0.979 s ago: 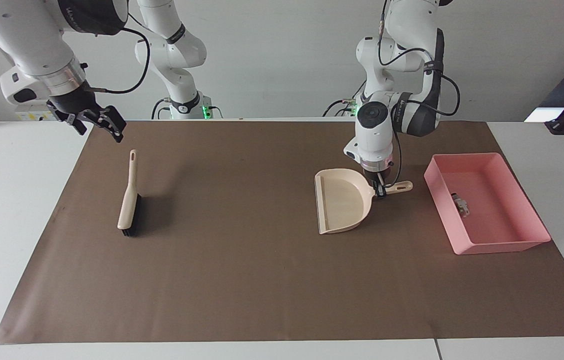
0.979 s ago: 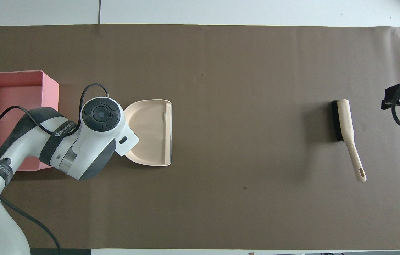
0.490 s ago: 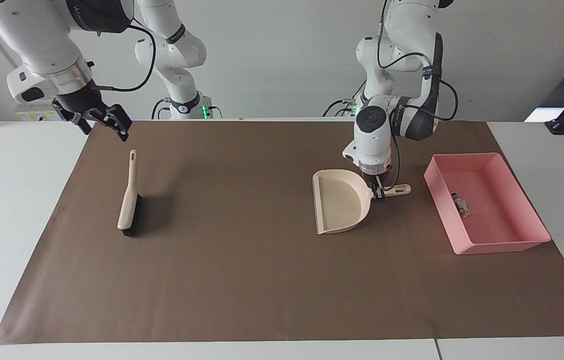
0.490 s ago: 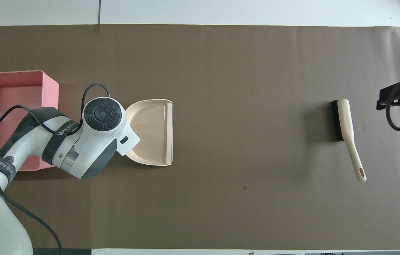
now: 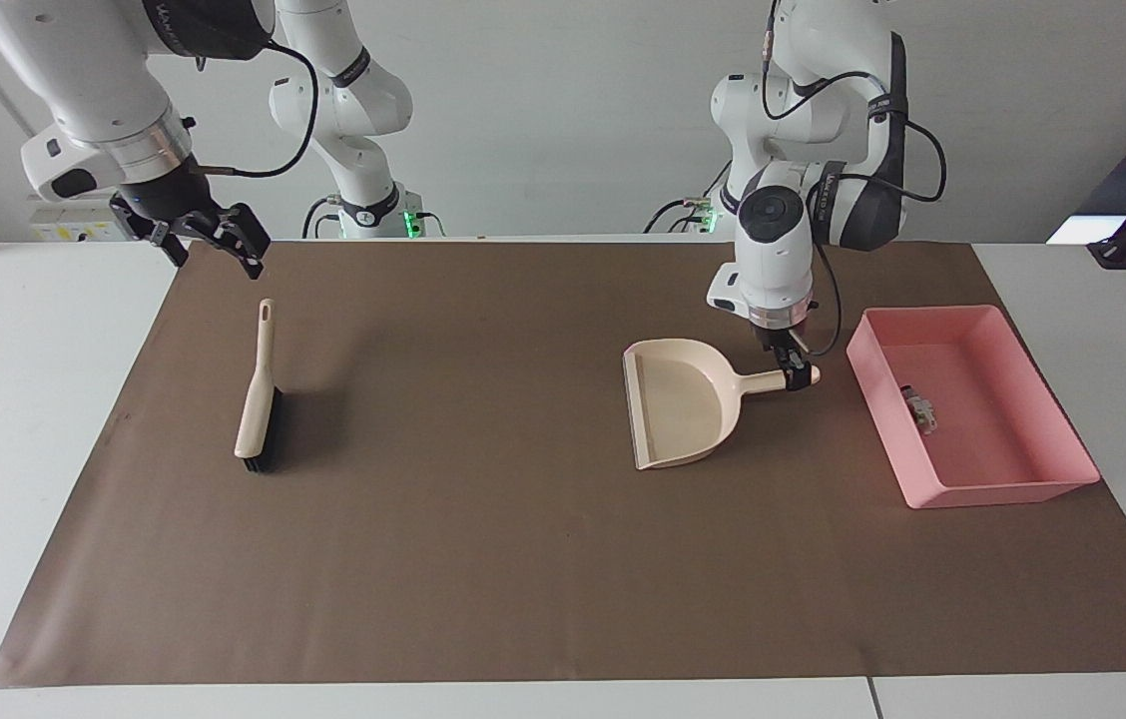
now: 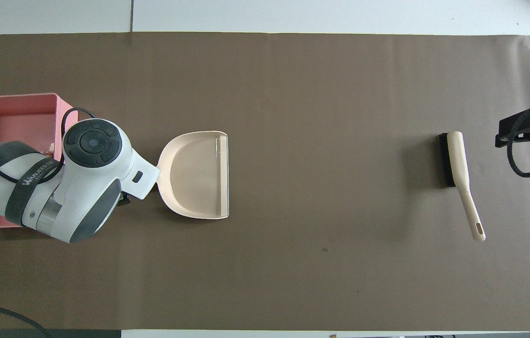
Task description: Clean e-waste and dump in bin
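The e-waste (image 5: pixel 918 407), a few tiny pieces, lies inside the pink bin (image 5: pixel 1004 491) at the left arm's end of the table. The bin (image 6: pixel 20 98) is partly covered by the left arm in the overhead view. My left gripper (image 5: pixel 795 369) is open above the outer end of the beige dustpan's handle (image 5: pixel 791 377), between the pan and the bin. The dustpan (image 5: pixel 678 399) lies flat on the brown mat (image 5: pixel 483 519) and also shows in the overhead view (image 6: pixel 197 176). My right gripper (image 5: pixel 214 243) is open and empty, up in the air above the mat's side edge by the brush's bristles.
A beige brush (image 5: pixel 259 399) with black bristles lies on the mat toward the right arm's end, also in the overhead view (image 6: pixel 455 162). The right gripper (image 6: pixel 526 134) shows at the mat's edge there. White table surrounds the mat.
My left gripper has opened wider and risen a little, shifting slightly toward the bin; the dustpan stayed put. My right gripper drifted slightly toward the mat.
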`<state>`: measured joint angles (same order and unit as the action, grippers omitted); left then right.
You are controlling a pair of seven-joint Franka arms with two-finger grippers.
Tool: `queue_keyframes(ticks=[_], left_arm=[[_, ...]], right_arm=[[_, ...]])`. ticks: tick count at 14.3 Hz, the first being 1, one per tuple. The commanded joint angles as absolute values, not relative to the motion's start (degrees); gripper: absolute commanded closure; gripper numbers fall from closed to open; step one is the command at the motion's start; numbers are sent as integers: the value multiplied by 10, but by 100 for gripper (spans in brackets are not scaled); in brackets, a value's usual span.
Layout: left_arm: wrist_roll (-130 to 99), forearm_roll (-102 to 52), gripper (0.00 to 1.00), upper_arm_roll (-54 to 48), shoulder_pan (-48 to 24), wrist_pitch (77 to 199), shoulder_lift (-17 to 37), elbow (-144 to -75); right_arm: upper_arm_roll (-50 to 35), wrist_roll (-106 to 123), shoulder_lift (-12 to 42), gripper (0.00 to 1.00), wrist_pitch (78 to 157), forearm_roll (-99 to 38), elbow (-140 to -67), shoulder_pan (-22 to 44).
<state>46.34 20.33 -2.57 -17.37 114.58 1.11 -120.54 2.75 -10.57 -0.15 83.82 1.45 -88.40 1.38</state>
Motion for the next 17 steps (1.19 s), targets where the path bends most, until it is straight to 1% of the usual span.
queue_keyframes(ticks=[1,3,5,8,15,17], left_arm=[[417,196,3,-25,-122,1136,-18,-1216],[356,190,3,-26,-79,1136,-21,-1210],[310,136,3,-25,-43,1134,-25,-1195],[259,71,3,-25,-3,1078,-14,-1130],[99,19,2,-25,-1,952,-11,-983],[72,1,2,-25,-7,941,-11,-960]], right_arm=[[25,-89,-6,1,827,11,-880,8],[26,-60,-6,1,833,16,-882,7],[26,-54,-6,1,836,15,-884,6],[26,-53,-8,1,837,14,-887,5],[26,-54,-9,1,839,11,-893,3],[26,-54,-9,1,846,11,-893,3]])
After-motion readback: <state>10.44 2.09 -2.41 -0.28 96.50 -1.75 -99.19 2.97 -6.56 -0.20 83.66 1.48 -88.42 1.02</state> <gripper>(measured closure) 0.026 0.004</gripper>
